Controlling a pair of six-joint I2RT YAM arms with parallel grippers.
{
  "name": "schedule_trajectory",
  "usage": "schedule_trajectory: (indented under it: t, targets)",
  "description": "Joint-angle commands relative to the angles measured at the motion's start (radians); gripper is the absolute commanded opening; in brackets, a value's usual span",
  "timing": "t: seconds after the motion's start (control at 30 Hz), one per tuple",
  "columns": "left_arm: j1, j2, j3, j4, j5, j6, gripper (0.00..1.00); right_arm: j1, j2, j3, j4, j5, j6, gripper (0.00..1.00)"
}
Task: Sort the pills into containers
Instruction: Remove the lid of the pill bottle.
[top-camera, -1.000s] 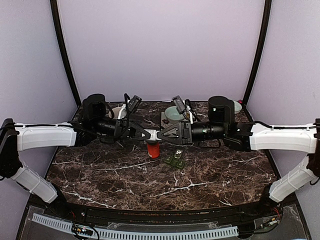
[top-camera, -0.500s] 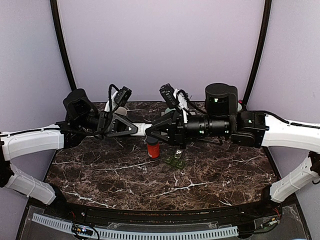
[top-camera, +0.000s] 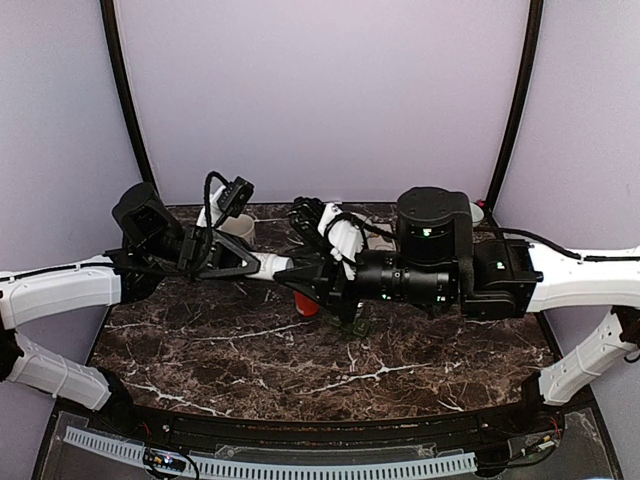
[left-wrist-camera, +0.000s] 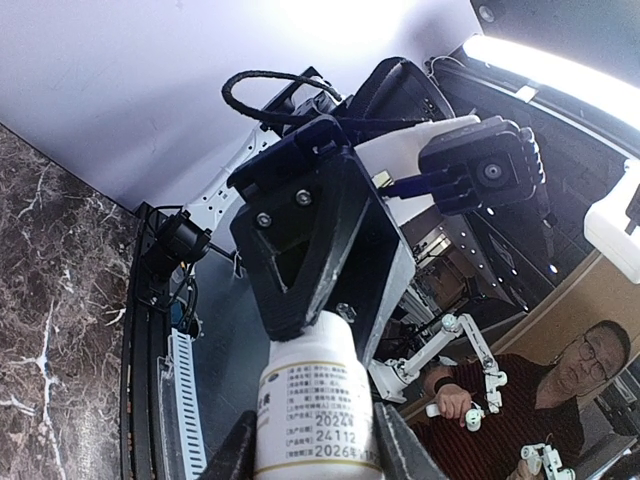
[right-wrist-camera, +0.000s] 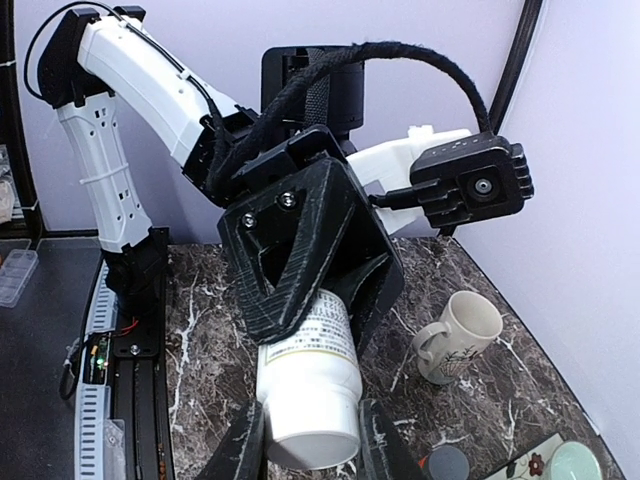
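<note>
Above the marble table (top-camera: 200, 340), a white pill bottle (top-camera: 287, 264) is clamped at both ends by the left gripper (left-wrist-camera: 315, 450) and the right gripper (right-wrist-camera: 310, 445); the pill box is partly hidden from view.

You hold a bottle (right-wrist-camera: 310, 395) of smooth white plastic with a slight sheen, wrapped in a printed paper label (right-wrist-camera: 325, 335). Your table (top-camera: 250, 350) is glossy dark marble-look stone veined in white, and the mug (right-wrist-camera: 458, 335) looks like glazed ceramic. The left arm (right-wrist-camera: 140, 70) wears smooth white plastic shells, and its cable (right-wrist-camera: 400, 50) has a matt black braided cloth sleeve.
</note>
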Motion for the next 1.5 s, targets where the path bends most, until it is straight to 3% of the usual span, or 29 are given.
schedule_trajectory:
  t: [0.0,0.13,0.3,0.43,0.63,0.87,1.0,1.23,1.47]
  targets:
    - [-0.028,-0.056,0.005,0.127,0.004,-0.018,0.0,0.011,0.072,-0.054,-0.02,0.149,-0.096,0.02]
    - [-0.028,-0.069,0.001,0.07,-0.004,0.027,0.0,0.013,0.075,-0.049,-0.015,0.159,-0.103,0.16]
    - [-0.028,-0.08,0.01,-0.024,-0.016,0.114,0.0,0.012,0.06,-0.049,-0.005,0.166,-0.099,0.44]
    - [-0.028,-0.079,0.011,-0.054,-0.02,0.143,0.0,0.012,0.039,-0.061,0.012,0.17,-0.088,0.6]
    - [-0.029,-0.079,0.022,-0.147,-0.042,0.223,0.0,0.012,-0.005,-0.098,0.034,0.174,-0.049,0.62]
    - [-0.026,-0.09,0.047,-0.371,-0.163,0.466,0.0,0.009,-0.088,-0.185,0.034,0.159,0.121,0.66]
    - [-0.025,-0.107,0.038,-0.419,-0.25,0.584,0.0,-0.031,-0.123,-0.192,0.016,0.072,0.311,0.66]
    - [-0.025,-0.146,-0.022,-0.372,-0.382,0.726,0.0,-0.19,-0.162,-0.209,0.093,-0.185,0.8,0.63]
    - [-0.026,-0.129,-0.059,-0.307,-0.38,0.748,0.0,-0.249,-0.131,-0.187,0.145,-0.329,1.002,0.65]
